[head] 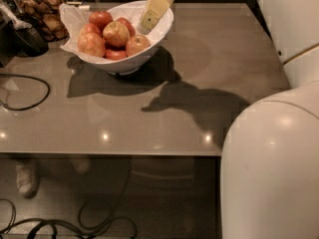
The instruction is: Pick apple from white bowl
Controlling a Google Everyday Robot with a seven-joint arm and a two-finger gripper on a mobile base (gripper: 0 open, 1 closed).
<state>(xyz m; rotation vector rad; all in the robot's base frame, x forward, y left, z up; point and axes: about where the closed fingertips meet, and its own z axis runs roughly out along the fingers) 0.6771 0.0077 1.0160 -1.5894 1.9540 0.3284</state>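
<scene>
The white bowl stands on the grey table at the back left and holds several apples. A red-orange apple with a yellowish blush lies at the bowl's right front. A paler apple sits in the middle and a deep-red one at the back. My gripper, pale yellow, reaches down from the top edge over the bowl's right rim, just above and right of the red-orange apple. It holds nothing that I can see.
A glass jar of brown snacks and a dark object stand left of the bowl. A black cable loops on the table's left. My white body fills the right foreground. More cables lie on the floor.
</scene>
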